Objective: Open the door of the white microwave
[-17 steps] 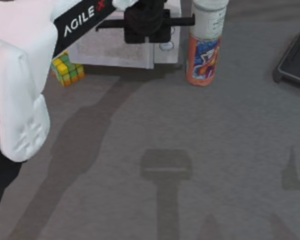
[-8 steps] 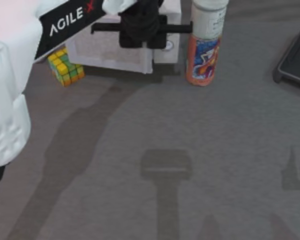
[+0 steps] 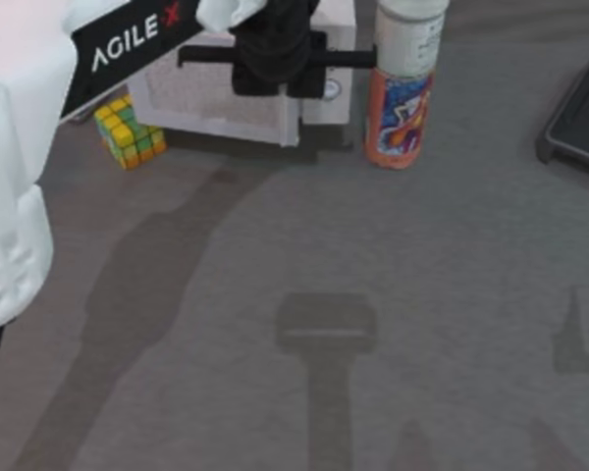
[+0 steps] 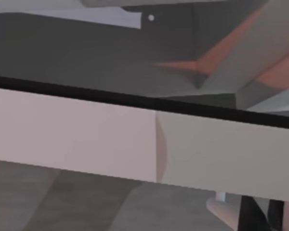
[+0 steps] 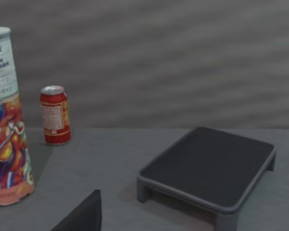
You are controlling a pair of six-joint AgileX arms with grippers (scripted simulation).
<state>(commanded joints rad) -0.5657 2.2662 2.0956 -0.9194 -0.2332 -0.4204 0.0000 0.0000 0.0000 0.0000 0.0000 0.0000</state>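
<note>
The white microwave (image 3: 329, 59) stands at the table's far edge, left of centre. Its door (image 3: 216, 103), white with a speckled grey window, is slightly ajar: its right edge sits a little forward of the knob panel. My left gripper (image 3: 275, 54) hangs over the top front of the microwave, black, shut on the door near its right edge. In the left wrist view a white panel edge (image 4: 86, 134) fills the middle, very close. My right gripper (image 5: 84, 216) shows only as a dark piece in its own wrist view and is out of the top view.
A tall orange-labelled bottle (image 3: 402, 88) stands just right of the microwave. A multicoloured cube (image 3: 130, 132) lies at the microwave's left front corner. A dark low stand (image 3: 579, 118) is at the far right. A red can (image 5: 54, 115) stands farther back.
My left gripper has shifted a little to the left and forward. The door's right edge has swung slightly forward with it. The right arm has not moved.
</note>
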